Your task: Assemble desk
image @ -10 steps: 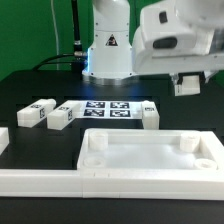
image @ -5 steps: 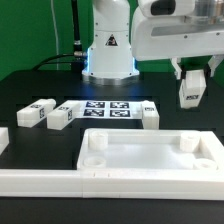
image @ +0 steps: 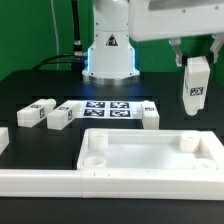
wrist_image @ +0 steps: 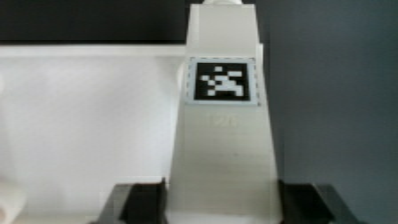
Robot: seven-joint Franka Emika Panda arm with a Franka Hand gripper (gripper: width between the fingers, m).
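My gripper (image: 196,62) is shut on a white leg block (image: 195,88), which hangs upright with its tag facing out, above the far right corner of the tabletop (image: 150,158). The wrist view shows the same leg block (wrist_image: 226,120) running out from between the dark fingers (wrist_image: 143,203), with the tabletop's white rim (wrist_image: 89,60) behind it. The tabletop lies rim-up at the front, with round sockets in its corners. Three more leg blocks lie on the black table: two (image: 38,112) (image: 62,116) at the exterior view's left and one (image: 149,115) behind the tabletop.
The marker board (image: 108,108) lies flat in front of the robot's base (image: 108,55). A long white rail (image: 40,182) runs along the front edge, and a white piece (image: 3,140) sits at the exterior view's far left.
The gripper has turned the leg block from lying sideways high up to hanging upright, and has moved up over the tabletop's far right corner.
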